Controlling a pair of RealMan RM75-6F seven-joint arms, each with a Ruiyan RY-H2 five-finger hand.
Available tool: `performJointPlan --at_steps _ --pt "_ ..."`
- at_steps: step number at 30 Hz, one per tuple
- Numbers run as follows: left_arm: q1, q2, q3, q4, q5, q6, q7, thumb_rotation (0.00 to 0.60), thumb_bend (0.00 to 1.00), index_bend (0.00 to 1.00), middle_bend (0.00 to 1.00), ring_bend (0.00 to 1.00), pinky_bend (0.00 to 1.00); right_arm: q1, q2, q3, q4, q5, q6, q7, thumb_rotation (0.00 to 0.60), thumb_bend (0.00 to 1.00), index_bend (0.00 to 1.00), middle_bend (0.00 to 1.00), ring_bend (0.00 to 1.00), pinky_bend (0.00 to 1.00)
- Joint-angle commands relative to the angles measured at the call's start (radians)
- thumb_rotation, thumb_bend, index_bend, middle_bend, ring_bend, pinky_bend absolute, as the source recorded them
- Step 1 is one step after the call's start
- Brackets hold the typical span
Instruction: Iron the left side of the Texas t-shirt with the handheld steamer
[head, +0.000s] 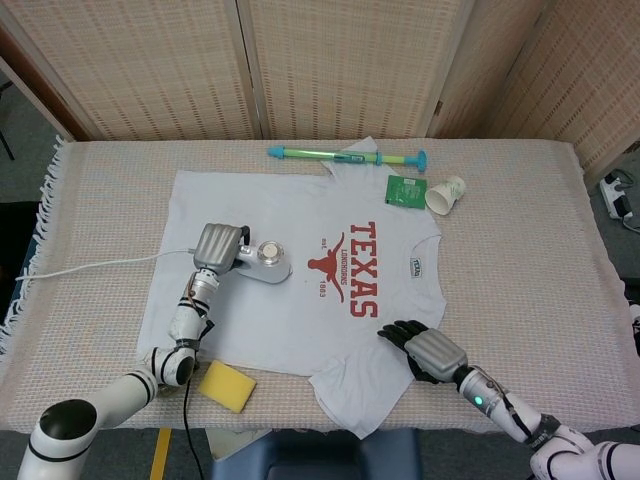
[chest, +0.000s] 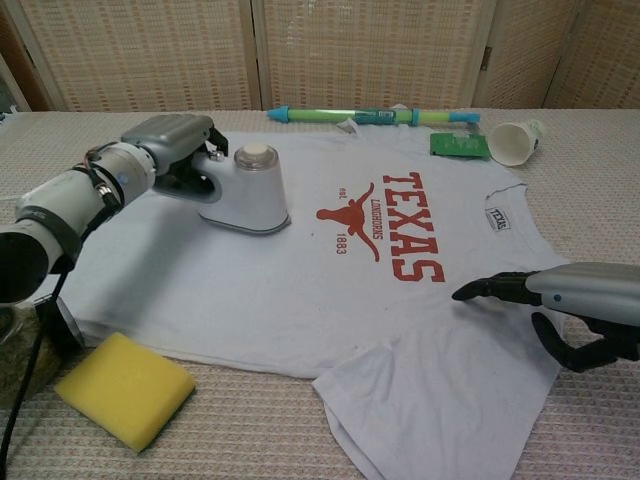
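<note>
White cotton spreads flat across the cloth-covered desk (head: 520, 200) as the Texas t-shirt (head: 290, 300) lies with its red longhorn print facing up. The left hand (head: 218, 247) grips the handle of the handheld steamer (head: 268, 262), which stands flat on the shirt just to the nine o'clock side of the print, its white cord (head: 90, 262) trailing off toward nine o'clock over the desk edge. In the chest view the same left hand (chest: 172, 140) wraps around the back of the steamer (chest: 250, 190), whose soleplate rests on the fabric. The right hand (head: 425, 348) sits at about five o'clock from the print, near the shirt's sleeve and lower edge, holding nothing; in the chest view its dark fingers (chest: 490, 288) reach out over the fabric while others curl beneath, and whether they press the cloth cannot be told. A yellow sponge (head: 227, 385) lies on the desk just beyond the shirt's hem at seven o'clock. At twelve o'clock, past the shirt, lies a green and blue tube toy (head: 345, 155), with a green packet (head: 407, 190) and a tipped paper cup (head: 446, 193) near the collar at about one o'clock.
</note>
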Motion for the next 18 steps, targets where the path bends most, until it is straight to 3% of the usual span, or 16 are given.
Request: performJointPlan --at_steps 1,9,18 --pt "-0.039 -0.059 -0.033 0.101 -0.05 -0.043 0.034 0.6 0.57 0.9 1.0 0.84 0.81 -0.002 0.0 0.0 -0.002 0.003 0.003 -0.003 0.587 1.0 0.0 0.04 0.0 0.08" --pt "-0.04 -0.093 -0.087 0.298 -0.113 -0.07 -0.007 0.6 0.57 0.9 1.0 0.85 0.81 -0.001 -0.002 0.001 -0.005 0.012 0.004 -0.014 0.586 1.0 0.0 0.05 0.0 0.08" --pt "0.027 -0.035 -0.138 0.422 -0.177 -0.152 -0.078 0.6 0.57 0.9 1.0 0.84 0.81 0.003 -0.005 0.001 -0.012 0.015 0.002 -0.026 0.588 1.0 0.0 0.05 0.0 0.08"
